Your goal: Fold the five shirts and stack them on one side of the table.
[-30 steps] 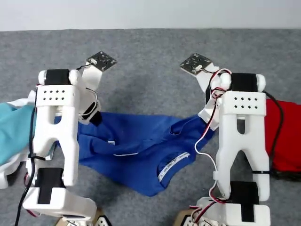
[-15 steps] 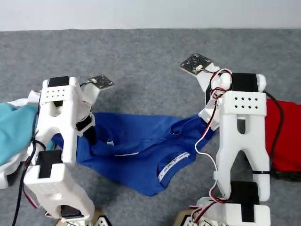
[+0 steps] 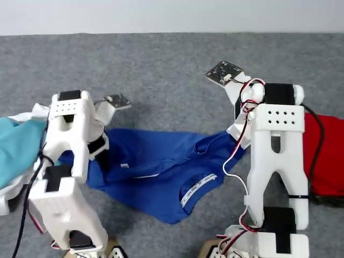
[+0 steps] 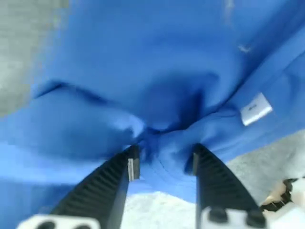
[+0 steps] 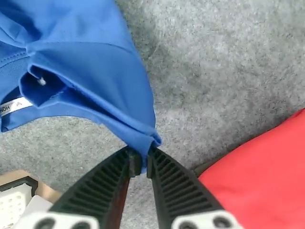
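Observation:
A blue shirt (image 3: 156,161) lies crumpled and spread across the grey table between my two arms, its collar label facing up. My left gripper (image 3: 101,153) is down on its left part; in the left wrist view the left gripper (image 4: 164,160) is open, its fingers apart with a bunched fold of the blue shirt (image 4: 157,71) between them. My right gripper (image 3: 236,134) is at the shirt's right corner. In the right wrist view the right gripper (image 5: 139,162) is shut on the hem of the blue shirt (image 5: 95,62).
A teal shirt (image 3: 16,153) lies over white cloth at the left edge. A red shirt (image 3: 325,156) lies at the right edge, close beside the right gripper as red shirt (image 5: 267,171). Bare grey table (image 3: 172,64) stretches behind the arms.
My left arm has drawn back toward the front and lowered its gripper onto the blue shirt's left part. The right arm and the shirt's right corner have kept still.

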